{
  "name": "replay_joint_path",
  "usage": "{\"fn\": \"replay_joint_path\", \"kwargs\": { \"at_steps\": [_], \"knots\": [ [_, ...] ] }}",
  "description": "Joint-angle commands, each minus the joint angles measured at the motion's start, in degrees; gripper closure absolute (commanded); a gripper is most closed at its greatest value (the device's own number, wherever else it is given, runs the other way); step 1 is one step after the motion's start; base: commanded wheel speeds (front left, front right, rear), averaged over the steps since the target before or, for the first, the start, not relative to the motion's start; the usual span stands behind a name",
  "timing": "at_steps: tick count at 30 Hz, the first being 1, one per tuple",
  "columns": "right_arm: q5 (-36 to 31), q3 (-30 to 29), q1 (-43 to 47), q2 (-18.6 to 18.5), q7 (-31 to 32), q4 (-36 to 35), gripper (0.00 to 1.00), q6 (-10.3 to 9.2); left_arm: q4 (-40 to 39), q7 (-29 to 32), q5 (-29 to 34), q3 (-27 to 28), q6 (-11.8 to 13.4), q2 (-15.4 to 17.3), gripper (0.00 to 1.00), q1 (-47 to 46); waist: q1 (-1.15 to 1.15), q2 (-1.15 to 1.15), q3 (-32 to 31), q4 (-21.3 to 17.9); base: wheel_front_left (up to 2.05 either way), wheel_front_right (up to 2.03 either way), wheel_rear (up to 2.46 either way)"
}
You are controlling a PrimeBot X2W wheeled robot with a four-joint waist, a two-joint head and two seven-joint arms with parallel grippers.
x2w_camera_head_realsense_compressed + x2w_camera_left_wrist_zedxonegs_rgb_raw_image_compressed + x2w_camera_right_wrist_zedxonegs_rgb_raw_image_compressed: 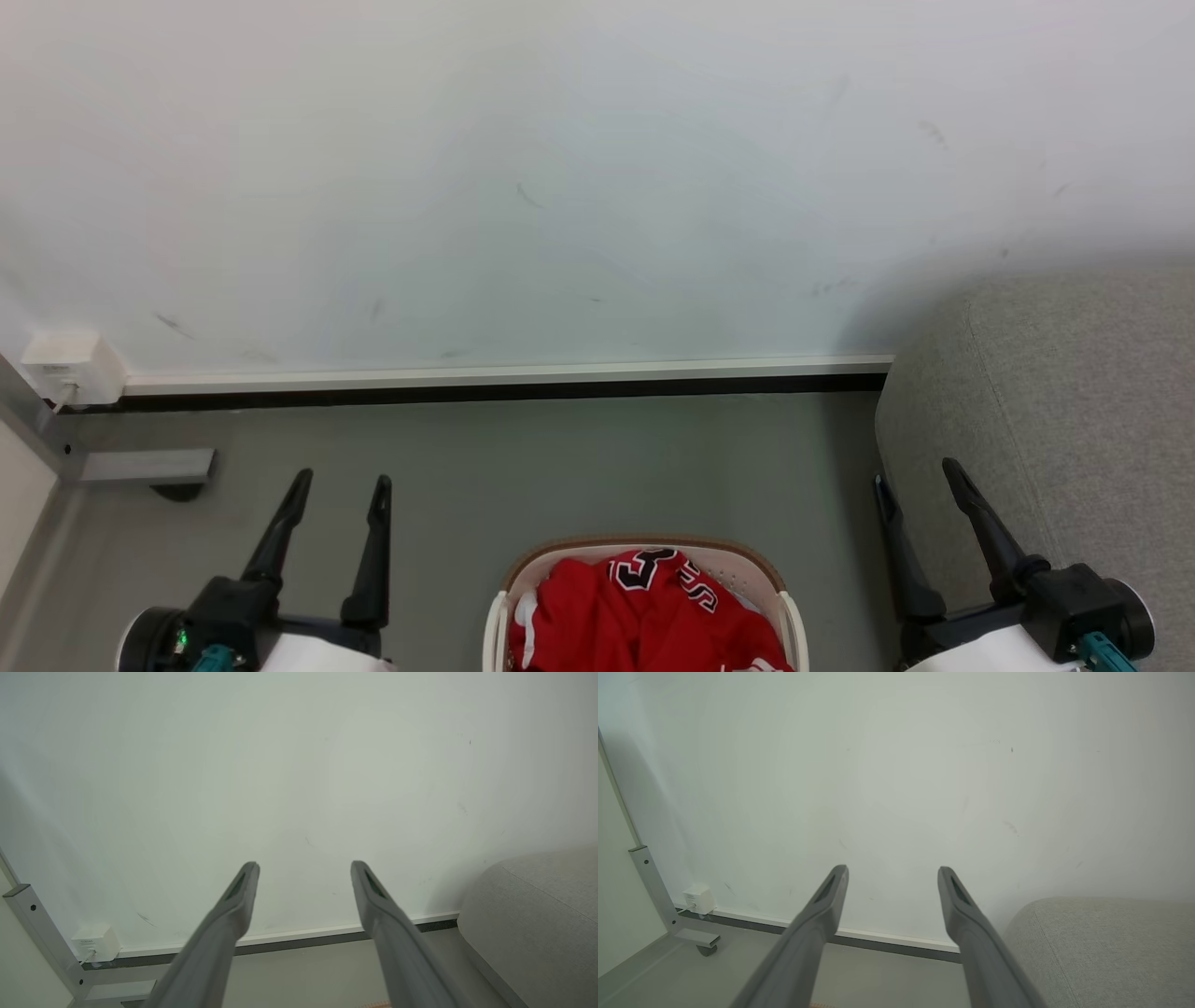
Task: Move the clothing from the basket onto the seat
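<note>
The red jersey (644,616) lies crumpled in the basket (496,627), at the bottom centre of your head view, too bunched to tell a long axis. It sits between your two grippers, lower in that view than their fingertips and about equally near each. The left gripper (342,479) and right gripper (915,472) both stand spread and empty, pointing toward the wall (597,187). The seat (1074,392) is just beside the right one. Count one jersey, one basket, one seat, two grippers.
</note>
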Motion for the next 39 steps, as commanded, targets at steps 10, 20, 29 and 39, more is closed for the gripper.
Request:
{"fn": "replay_joint_path", "kwargs": {
  "at_steps": [10, 20, 29, 39],
  "knots": [
    [0.83, -0.3, -0.44, -0.39, 0.0, 0.03, 0.0, -0.12, 0.5, -0.04, -0.86, 1.05, -0.71, -0.37, 0.0, 0.23, 0.0, 0.0, 0.12, -0.33, 0.0, 0.0, 0.0],
    [2.62, -1.03, -1.28, -0.38, 0.02, -1.81, 0.0, -0.12, 0.7, -0.04, -2.16, 2.21, -1.5, -0.8, 0.0, -0.37, 0.0, 0.0, 3.0, -2.8, 0.0, 0.0, 0.0],
    [6.0, -1.76, -3.25, -0.34, 0.02, -5.35, 0.0, -0.12, 0.51, -0.04, -4.12, 2.55, -2.99, -0.6, 0.0, -3.17, 0.0, 0.0, 8.74, -6.57, 0.0, 0.0, 0.0],
    [6.54, -0.89, -6.0, -0.31, 0.02, -9.52, 0.0, -0.12, 3.8, -0.03, -7.67, -3.49, -3.39, 3.75, 0.0, -7.62, 0.0, 0.0, 15.72, -11.5, 0.0, 0.0, 0.0]
  ]
}}
